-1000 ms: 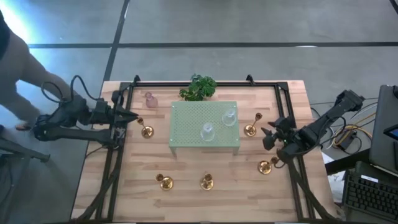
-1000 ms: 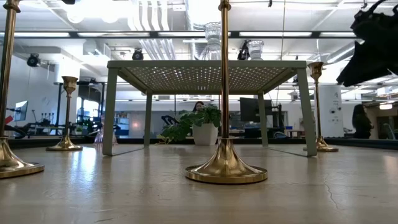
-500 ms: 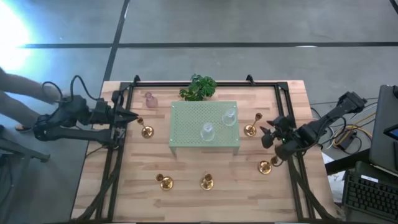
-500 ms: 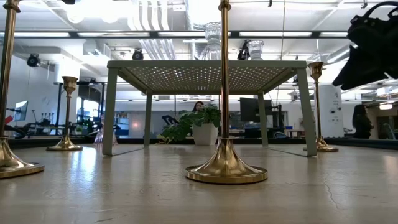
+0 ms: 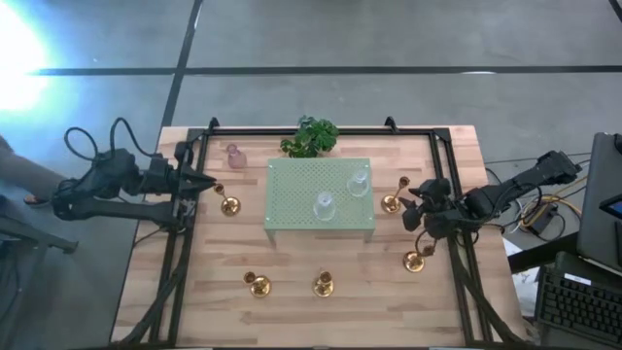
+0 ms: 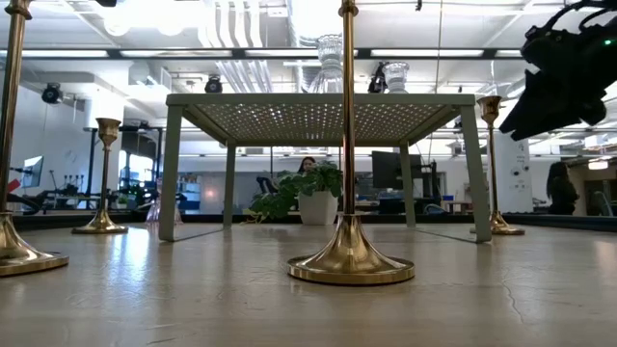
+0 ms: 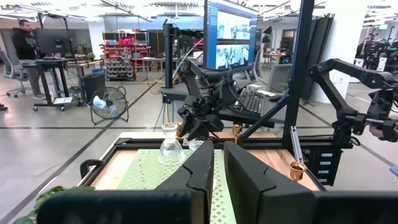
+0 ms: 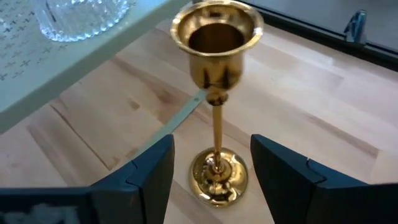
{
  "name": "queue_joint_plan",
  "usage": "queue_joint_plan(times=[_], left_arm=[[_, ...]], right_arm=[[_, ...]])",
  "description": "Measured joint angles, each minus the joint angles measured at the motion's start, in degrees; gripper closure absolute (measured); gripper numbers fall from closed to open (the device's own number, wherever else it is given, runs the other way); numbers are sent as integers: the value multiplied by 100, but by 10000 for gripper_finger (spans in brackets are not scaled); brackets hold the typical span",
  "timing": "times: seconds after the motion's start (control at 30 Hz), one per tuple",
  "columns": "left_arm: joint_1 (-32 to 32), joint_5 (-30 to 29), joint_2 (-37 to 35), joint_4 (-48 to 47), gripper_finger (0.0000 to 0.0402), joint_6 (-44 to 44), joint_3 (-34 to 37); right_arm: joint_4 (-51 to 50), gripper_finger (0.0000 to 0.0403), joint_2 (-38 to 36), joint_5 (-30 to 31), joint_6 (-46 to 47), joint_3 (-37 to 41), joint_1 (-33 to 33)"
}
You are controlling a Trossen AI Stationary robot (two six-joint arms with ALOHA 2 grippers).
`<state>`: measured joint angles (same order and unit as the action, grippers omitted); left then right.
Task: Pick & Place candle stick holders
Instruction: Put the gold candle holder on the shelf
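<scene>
A gold candle stick holder (image 8: 216,74) stands upright on its round base (image 8: 219,175), just right of the pale green stand (image 5: 321,199). My right gripper (image 8: 211,148) is open and slants down toward it. Its fingers are still short of the thin stem, clear of it. The same holder (image 5: 393,201) shows beside the right gripper (image 5: 410,208) in the high view. Several more gold holders (image 5: 323,284) stand on the table. Two clear glass holders (image 5: 325,205) sit on the stand, and a pink one (image 5: 234,156) stands at the far left. My left gripper (image 5: 210,183) waits shut and level at the left edge.
A leafy plant (image 5: 310,136) stands behind the stand at the far edge. A black frame rail (image 5: 455,194) runs along the table's right side, under my right arm. A gold holder (image 5: 415,260) stands on the near side of the right gripper. A gold holder (image 5: 228,204) stands close to the left gripper.
My right gripper has swung toward the table's left, closer to the gold holder beside the stand, and its wrist has turned as it went. The holders have stayed where they were.
</scene>
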<state>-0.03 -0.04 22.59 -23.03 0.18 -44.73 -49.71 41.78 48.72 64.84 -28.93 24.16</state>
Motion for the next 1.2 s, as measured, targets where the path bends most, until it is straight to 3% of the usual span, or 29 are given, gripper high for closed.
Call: queue_joint_plan(times=[0.43, 0.73, 0.9, 1.13, 1.2], left_arm=[[0, 1, 2, 0, 356, -1, 2], [0, -1, 0, 0, 356, 1, 0], [1, 0, 2, 0, 356, 1, 2], [0, 1, 2, 0, 356, 1, 0], [1, -1, 2, 0, 356, 1, 2]], right_arm=[[751, 203, 0, -665, -1041, 111, -1021], [1125, 229, 238, -853, -1430, 175, -1510], [1154, 268, 446, -881, -1454, 179, -1658], [1168, 375, 625, -814, -1464, 184, -1711], [1163, 385, 640, -721, -1472, 186, -1711]])
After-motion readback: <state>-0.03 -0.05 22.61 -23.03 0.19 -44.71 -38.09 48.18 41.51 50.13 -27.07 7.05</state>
